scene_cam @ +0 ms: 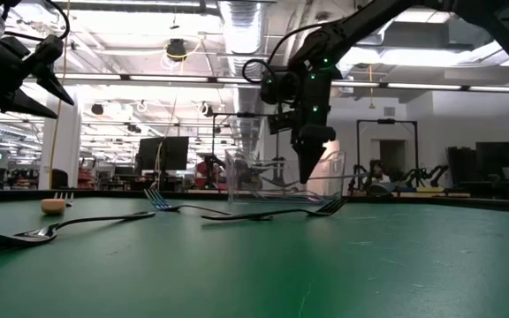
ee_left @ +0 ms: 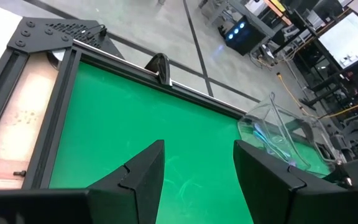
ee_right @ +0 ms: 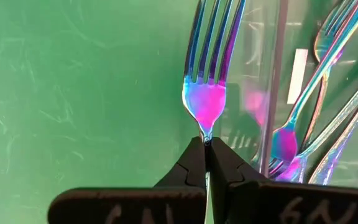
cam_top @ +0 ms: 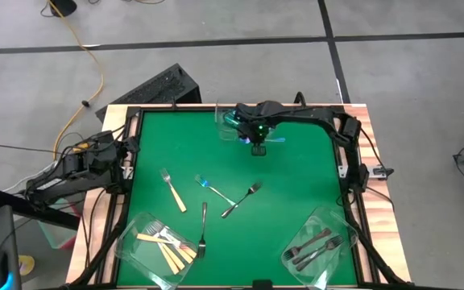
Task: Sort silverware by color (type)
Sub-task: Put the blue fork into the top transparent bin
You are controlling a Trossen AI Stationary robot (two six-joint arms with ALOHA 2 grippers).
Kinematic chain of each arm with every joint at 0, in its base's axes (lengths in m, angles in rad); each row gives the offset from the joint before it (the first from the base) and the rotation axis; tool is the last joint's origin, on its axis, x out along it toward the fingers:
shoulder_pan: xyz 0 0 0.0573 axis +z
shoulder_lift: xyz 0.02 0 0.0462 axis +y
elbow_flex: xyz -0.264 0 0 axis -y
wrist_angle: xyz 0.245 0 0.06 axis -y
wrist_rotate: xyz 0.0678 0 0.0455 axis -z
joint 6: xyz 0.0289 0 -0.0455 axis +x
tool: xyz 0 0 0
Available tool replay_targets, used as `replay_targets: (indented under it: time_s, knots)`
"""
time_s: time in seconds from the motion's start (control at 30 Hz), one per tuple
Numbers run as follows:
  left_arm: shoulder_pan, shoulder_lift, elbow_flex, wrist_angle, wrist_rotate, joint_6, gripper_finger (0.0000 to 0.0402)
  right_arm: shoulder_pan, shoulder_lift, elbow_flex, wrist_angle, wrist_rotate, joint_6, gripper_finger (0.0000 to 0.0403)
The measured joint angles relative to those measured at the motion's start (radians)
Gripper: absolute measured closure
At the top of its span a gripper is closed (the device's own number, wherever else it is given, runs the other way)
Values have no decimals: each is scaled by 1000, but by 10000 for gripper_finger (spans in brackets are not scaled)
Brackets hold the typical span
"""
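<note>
My right gripper (cam_top: pixel 257 146) hangs over the table's far middle, shut on a blue iridescent fork (ee_right: pixel 209 74). Right beside it stands a clear tub (cam_top: pixel 229 121) holding several forks of the same blue kind (ee_right: pixel 328 81). On the green mat lie a tan-handled fork (cam_top: pixel 172 190), a blue fork (cam_top: pixel 213 190) and two dark metal forks (cam_top: pixel 242 200) (cam_top: pixel 203 229). My left gripper (ee_left: pixel 197 149) waits open at the table's left edge (cam_top: pixel 125 155), with nothing between its fingers. My right gripper pinches the blue fork's neck (ee_right: pixel 205 132), just behind the tines, between its two fingertips. The fingers come from above, pointing steeply down. The fork is lifted clear of the mat, its tines reaching out past the fingertips next to the tub's wall (ee_right: pixel 279 68).
A clear tub with tan-handled forks (cam_top: pixel 156 246) stands at the near left and one with dark forks (cam_top: pixel 318 246) at the near right. A black frame (cam_top: pixel 341 133) rims the mat. The mat's far left part is bare.
</note>
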Motion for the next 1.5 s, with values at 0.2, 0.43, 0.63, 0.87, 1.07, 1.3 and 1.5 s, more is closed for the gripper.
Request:
replay_targets:
  time_s: [0.2, 0.43, 0.63, 0.87, 1.07, 1.3, 1.5]
  knots:
    - [0, 0, 0, 0, -1, 0, 226, -3, -6, 0, -12, -9, -11, 394]
    - [0, 0, 0, 0, -2, 0, 226, 42, -90, 0, 17, -150, 8, 394]
    - [0, 0, 0, 0, -2, 0, 226, 66, -211, 2, 177, -223, 41, 394]
    - [0, 0, 0, 0, -1, 0, 226, 16, -269, 3, 496, -224, 54, 394]
    - [0, 0, 0, 0, -5, 0, 226, -37, -223, 3, 590, -134, 123, 394]
    - [0, 0, 0, 0, -7, 0, 226, -79, -165, 2, 419, -135, 118, 394]
    - [0, 0, 0, 0, -5, 0, 226, -115, -126, -4, 361, -88, 114, 394]
